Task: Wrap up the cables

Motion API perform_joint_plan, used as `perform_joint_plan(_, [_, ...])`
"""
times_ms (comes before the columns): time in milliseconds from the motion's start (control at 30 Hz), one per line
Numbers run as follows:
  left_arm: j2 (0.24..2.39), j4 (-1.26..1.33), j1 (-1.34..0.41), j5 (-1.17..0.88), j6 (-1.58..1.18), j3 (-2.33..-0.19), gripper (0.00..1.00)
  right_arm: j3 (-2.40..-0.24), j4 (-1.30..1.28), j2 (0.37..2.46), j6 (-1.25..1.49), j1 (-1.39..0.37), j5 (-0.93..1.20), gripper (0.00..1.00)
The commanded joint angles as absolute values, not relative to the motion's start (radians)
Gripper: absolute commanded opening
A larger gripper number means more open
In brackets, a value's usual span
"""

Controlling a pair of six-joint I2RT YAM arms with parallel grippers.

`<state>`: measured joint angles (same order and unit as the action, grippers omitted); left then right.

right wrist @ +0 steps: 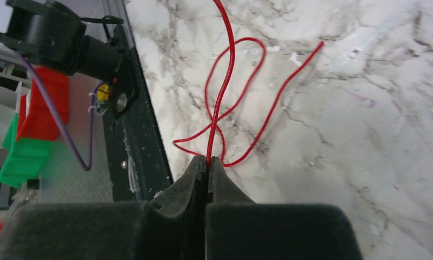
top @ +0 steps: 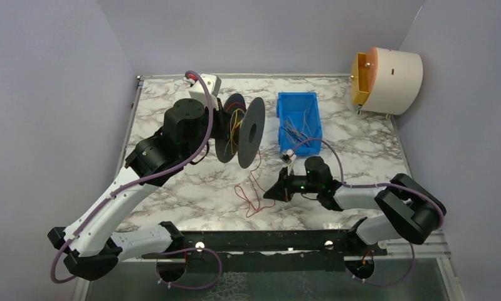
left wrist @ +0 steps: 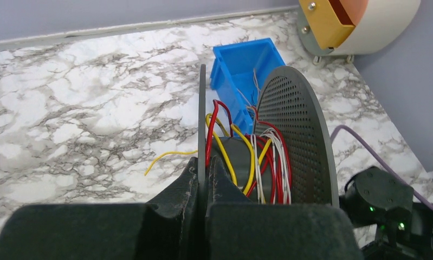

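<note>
Left gripper (left wrist: 202, 172) was pressed shut on the near flange of the black spool (left wrist: 298, 130), holding it on edge over the table (left wrist: 68, 108), likely so the core was free for winding. Red, yellow and white cables (left wrist: 268, 162) already sat on the core. Right gripper (right wrist: 207, 161) pinched a loose red cable (right wrist: 223, 81), its loops lying on the marble, probably to feed it onto the spool. More cables lay in the blue bin (top: 299, 119).

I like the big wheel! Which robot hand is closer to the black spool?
Left. The left gripper is clamped on one disc of the black spool. The right gripper is apart from it, low over the table, pinching the red cable.
</note>
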<state>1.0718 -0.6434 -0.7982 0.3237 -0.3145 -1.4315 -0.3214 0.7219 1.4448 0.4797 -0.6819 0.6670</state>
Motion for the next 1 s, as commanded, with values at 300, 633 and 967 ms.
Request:
perform_joint_plan(300, [1.124, -0.356, -0.796, 0.605, -0.359, -1.362, 0.0, -0.421, 0.373, 1.119, 0.458, -0.93, 0.437, 0.01])
perform_joint_plan(633, [1.193, -0.312, -0.796, 0.718, -0.348, -1.306, 0.0, -0.665, 0.162, 1.113, 0.408, -1.033, 0.418, 0.01])
perform_joint_plan(967, [1.221, -0.297, -0.798, 0.754, -0.308, -1.231, 0.0, -0.919, -0.054, 1.094, 0.341, -1.078, 0.347, 0.01])
